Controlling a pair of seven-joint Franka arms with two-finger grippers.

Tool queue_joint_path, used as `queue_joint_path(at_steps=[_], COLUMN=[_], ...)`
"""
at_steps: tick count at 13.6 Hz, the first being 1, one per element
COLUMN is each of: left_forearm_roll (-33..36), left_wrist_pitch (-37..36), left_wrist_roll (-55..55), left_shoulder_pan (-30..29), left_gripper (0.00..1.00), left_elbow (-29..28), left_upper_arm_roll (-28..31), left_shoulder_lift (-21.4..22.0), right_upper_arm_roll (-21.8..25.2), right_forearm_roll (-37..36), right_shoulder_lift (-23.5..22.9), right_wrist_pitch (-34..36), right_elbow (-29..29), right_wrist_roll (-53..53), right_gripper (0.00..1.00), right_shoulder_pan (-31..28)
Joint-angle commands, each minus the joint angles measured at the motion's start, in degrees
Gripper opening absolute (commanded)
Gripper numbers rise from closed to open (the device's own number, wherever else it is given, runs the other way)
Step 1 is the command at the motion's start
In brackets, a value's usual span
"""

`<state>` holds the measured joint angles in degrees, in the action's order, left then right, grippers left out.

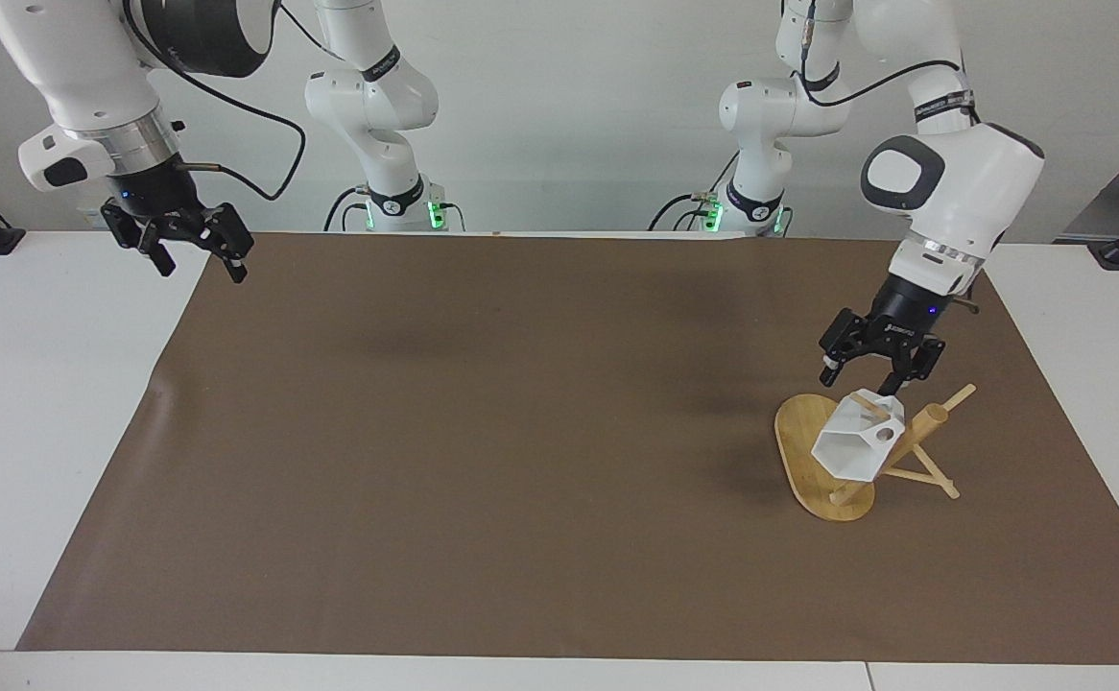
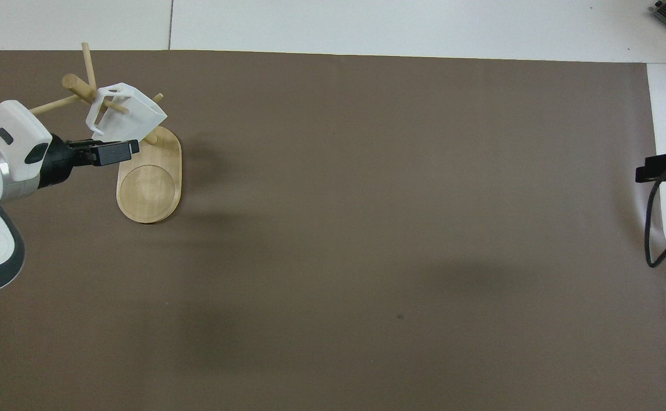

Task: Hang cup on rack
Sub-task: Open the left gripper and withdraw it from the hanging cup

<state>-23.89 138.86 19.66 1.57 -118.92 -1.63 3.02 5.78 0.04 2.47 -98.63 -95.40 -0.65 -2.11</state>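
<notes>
The white faceted cup (image 1: 855,447) (image 2: 133,116) hangs by its handle on a thin peg of the bamboo rack (image 1: 924,429) (image 2: 149,184), tilted, with its mouth turned away from the robots. The rack stands on its oval base at the left arm's end of the table. My left gripper (image 1: 860,380) (image 2: 117,152) is open and holds nothing. It hovers a little above the cup and the rack base and touches neither. Over the table corner at the right arm's end, my right gripper (image 1: 202,266) waits open and raised.
A brown mat (image 1: 483,432) (image 2: 367,228) covers most of the white table. Two free pegs of the rack (image 1: 943,485) stick out toward the table's end beside the cup.
</notes>
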Motion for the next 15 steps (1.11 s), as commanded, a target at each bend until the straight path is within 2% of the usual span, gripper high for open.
queue_joint_path(at_steps=[1,3,5,8,15], left_forearm_roll=[10.4,13.2,19.5,24.8,23.7], left_wrist_pitch=[-12.9,-25.1,-30.7,-43.5,-53.9], left_wrist_roll=[-0.6,-0.7,-0.7,-1.9,-4.2], left_shoulder_pan=[-4.1,-7.4,-7.5,-6.6,-6.6], left_gripper=[1.00,1.00,1.00,1.00,1.00], left_elbow=[4.9,13.6,18.6,27.0,31.6], left_upper_arm_roll=[-0.2,-0.3,-0.4,-0.8,-2.9], left_shoulder_lift=[4.4,3.9,3.8,3.4,3.3], right_upper_arm_roll=[-0.2,-0.2,-0.2,-0.2,-0.2], right_forearm_roll=[1.1,1.2,1.2,1.2,1.2], right_shoulder_lift=[1.0,1.0,1.0,1.0,1.0], right_wrist_pitch=[0.6,0.6,0.6,0.6,0.6], right_elbow=[-0.8,-0.8,-0.8,-0.8,-0.8], right_wrist_roll=[-1.5,-1.6,-1.5,-1.6,-1.6], right_gripper=[1.00,1.00,1.00,1.00,1.00], right_shoulder_pan=[-0.5,-0.5,-0.5,-0.5,-0.5])
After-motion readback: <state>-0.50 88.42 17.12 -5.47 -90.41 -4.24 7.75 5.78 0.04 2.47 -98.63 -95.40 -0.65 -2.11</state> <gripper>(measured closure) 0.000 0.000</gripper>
